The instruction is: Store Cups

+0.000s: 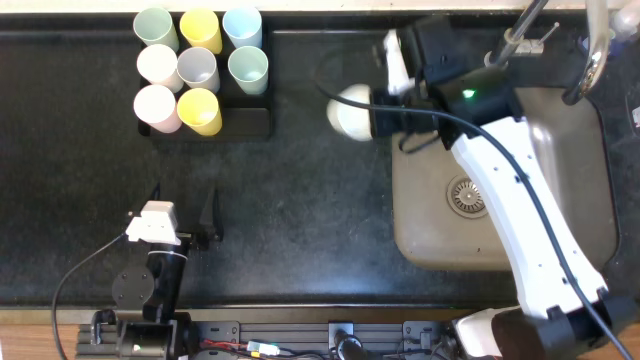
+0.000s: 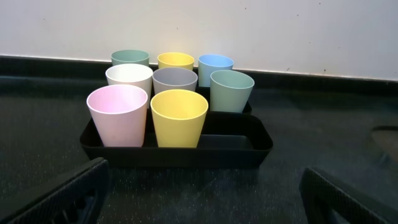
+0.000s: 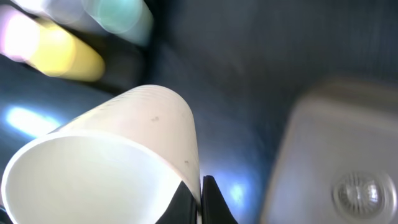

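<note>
Closest in the right wrist view is a white cup [image 3: 124, 143], tipped on its side with its mouth toward the camera. The right gripper [image 3: 199, 199] has it pinched by the wall at the rim, and its fingers are nearly together with only that thin wall between them. The cup hangs above the counter [image 1: 300, 200] between the tray [image 2: 249, 146] and the sink [image 1: 560, 200], just off the sink's far left corner.

The tray sits toward the counter's far left corner and holds eight upright cups. Along its back edge stand a green cup [image 2: 130, 58], a yellow cup [image 2: 175, 60] and a blue cup [image 2: 215, 62]. The middle row has a second white cup [image 2: 129, 78], a grey cup [image 2: 175, 81] and a teal cup [image 2: 231, 90] (this last seems to lean a little). In the front row, a pink cup [image 2: 118, 115] is at the left corner and another yellow one [image 2: 179, 118] touches it.

The left gripper [image 2: 208, 196] is low over the counter near its near left edge, facing the tray. Its fingers are spread wide and hold and touch nothing.
</note>
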